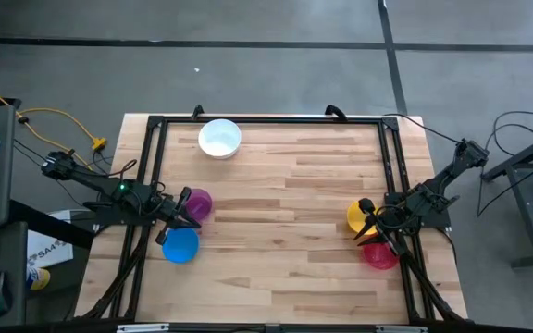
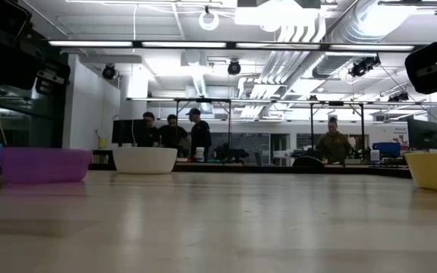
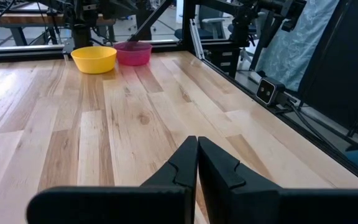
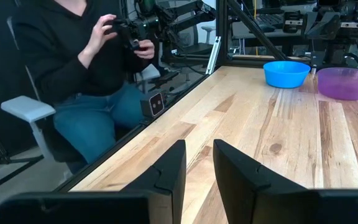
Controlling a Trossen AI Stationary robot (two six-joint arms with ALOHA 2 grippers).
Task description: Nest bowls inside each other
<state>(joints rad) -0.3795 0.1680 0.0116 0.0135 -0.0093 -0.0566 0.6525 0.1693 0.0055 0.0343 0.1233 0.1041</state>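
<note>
Five bowls rest upright on their bases on the wooden table. The white bowl (image 1: pixel 219 139) stands at the far side. The purple bowl (image 1: pixel 197 203) and the blue bowl (image 1: pixel 180 244) are at the left, and the yellow bowl (image 1: pixel 362 216) and the red-pink bowl (image 1: pixel 379 253) at the right. My left gripper (image 3: pixel 197 149) hovers shut between the purple and blue bowls (image 1: pixel 188 220). My right gripper (image 4: pixel 197 149) hovers open and holds nothing, between the yellow and red-pink bowls (image 1: pixel 370 229). No bowl lies inside another.
A black metal frame (image 1: pixel 266 120) runs round the table's edges. A seated person (image 4: pixel 86 68) holds a device beyond the near edge. Several people (image 2: pixel 173 136) stand in the room beyond the far edge. Bare wood (image 1: pixel 280 213) lies between the two pairs of bowls.
</note>
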